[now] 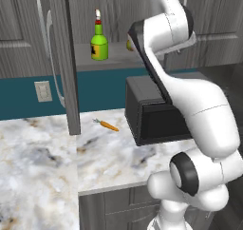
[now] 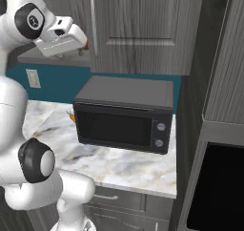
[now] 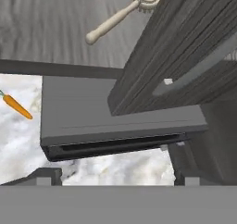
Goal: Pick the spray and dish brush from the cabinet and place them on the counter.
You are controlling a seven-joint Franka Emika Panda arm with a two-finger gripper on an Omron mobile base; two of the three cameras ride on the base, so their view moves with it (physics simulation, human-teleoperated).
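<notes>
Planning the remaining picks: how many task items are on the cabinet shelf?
2: the small green spray bottle stands at the shelf's left; the pale beige dish brush lies flat on the shelf. More may be hidden behind the arm.

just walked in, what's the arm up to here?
The arm is reaching up into the open cabinet, its gripper open and holding nothing. The spray stands on the shelf, and the dish brush lies on it too, so neither is on the counter yet. A carrot lies by the microwave.

Spray (image 1: 98, 40) and dish brush (image 3: 126, 11) in the cabinet (image 1: 71, 72); carrot (image 1: 108, 125) on the counter (image 1: 42, 162), left of microwave (image 2: 125, 114)
</notes>
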